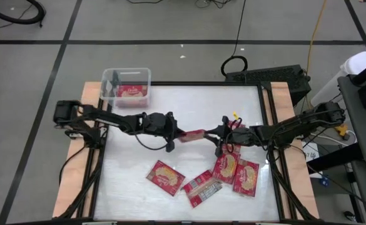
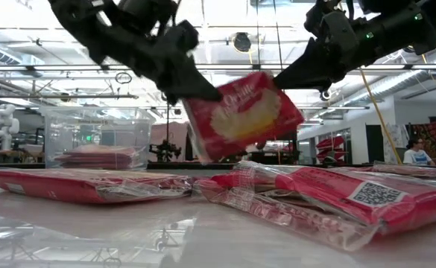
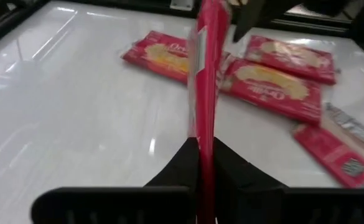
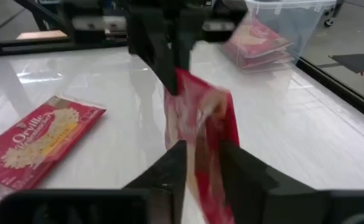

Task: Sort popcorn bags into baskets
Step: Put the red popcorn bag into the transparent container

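- Two grippers meet over the middle of the table (image 1: 132, 181), each at one end of a single popcorn bag (image 1: 194, 135) held up off the surface.
- Left gripper (image 1: 177, 134): its fingers (image 3: 180, 163) are pressed together on the bag's edge, seen edge-on in the left wrist view.
- Right gripper (image 1: 209, 133): its fingers (image 4: 169, 165) sit on either side of the bag's other end; whether they are pinching it or only flanking it, I cannot tell.
- From the low view the held bag (image 2: 241, 115) hangs tilted between the two claws, popcorn picture facing the camera.
- Four more bags lie flat on the near half of the table: one alone (image 1: 166, 177), one with its printed side up (image 1: 203, 187), and two overlapping just beside the right arm (image 1: 225, 167) (image 1: 246, 177); a fifth lies partly under the right gripper.
- Clear basket (image 1: 109, 79) stands at the far left corner, well apart from the grippers, with red bags (image 1: 131, 94) lying inside it.
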`<act>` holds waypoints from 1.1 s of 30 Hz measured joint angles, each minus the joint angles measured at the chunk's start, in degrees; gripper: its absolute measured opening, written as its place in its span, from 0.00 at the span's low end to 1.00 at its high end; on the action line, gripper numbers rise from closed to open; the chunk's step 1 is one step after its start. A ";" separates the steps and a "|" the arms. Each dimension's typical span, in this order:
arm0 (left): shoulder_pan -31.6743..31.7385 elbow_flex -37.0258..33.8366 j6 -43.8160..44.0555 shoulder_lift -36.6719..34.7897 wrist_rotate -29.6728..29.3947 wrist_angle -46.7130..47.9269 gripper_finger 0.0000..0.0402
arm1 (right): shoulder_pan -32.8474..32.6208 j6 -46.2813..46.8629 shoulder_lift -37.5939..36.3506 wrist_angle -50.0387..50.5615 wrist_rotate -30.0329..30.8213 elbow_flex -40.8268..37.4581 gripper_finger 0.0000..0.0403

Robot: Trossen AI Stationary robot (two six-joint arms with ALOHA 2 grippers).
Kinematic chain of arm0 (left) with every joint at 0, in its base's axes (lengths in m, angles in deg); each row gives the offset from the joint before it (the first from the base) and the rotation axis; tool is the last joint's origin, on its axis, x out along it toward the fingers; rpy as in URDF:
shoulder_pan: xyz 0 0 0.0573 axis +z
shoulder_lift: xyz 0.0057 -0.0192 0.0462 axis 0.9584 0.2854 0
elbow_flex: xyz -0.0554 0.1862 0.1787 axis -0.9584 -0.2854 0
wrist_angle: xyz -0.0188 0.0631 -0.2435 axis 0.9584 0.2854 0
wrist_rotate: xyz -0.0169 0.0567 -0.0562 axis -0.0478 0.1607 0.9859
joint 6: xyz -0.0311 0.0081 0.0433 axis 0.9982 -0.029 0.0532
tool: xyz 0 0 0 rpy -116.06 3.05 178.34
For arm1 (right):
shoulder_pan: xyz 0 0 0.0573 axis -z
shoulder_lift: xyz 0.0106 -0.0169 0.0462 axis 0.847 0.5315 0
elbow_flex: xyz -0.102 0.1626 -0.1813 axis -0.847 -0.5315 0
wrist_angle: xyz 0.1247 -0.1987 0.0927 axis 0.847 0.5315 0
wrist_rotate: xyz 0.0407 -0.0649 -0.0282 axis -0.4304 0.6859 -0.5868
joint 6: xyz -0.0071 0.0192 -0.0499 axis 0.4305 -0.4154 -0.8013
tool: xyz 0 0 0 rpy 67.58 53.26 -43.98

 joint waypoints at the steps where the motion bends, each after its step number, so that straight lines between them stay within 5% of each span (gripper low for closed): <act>1: -0.27 -0.01 -0.23 -1.68 -0.03 2.30 0.04 | 0.00 0.09 0.00 -0.16 0.00 0.01 0.26; 10: -2.93 0.02 -1.26 -7.88 -2.78 9.78 0.09 | 0.26 1.66 5.83 -5.82 -0.03 0.00 0.46; 20: -6.46 0.04 -4.53 -6.68 -3.06 8.10 0.07 | 1.19 1.28 19.68 -23.77 -8.98 0.02 0.49; 24: -6.98 0.02 -5.23 -6.59 -3.09 8.41 0.10 | 1.18 1.05 22.41 -26.23 -9.03 0.03 0.43; 33: -7.03 0.02 -4.69 -6.59 -3.27 9.29 0.07 | 1.18 -0.02 25.86 -30.69 -9.27 0.01 0.09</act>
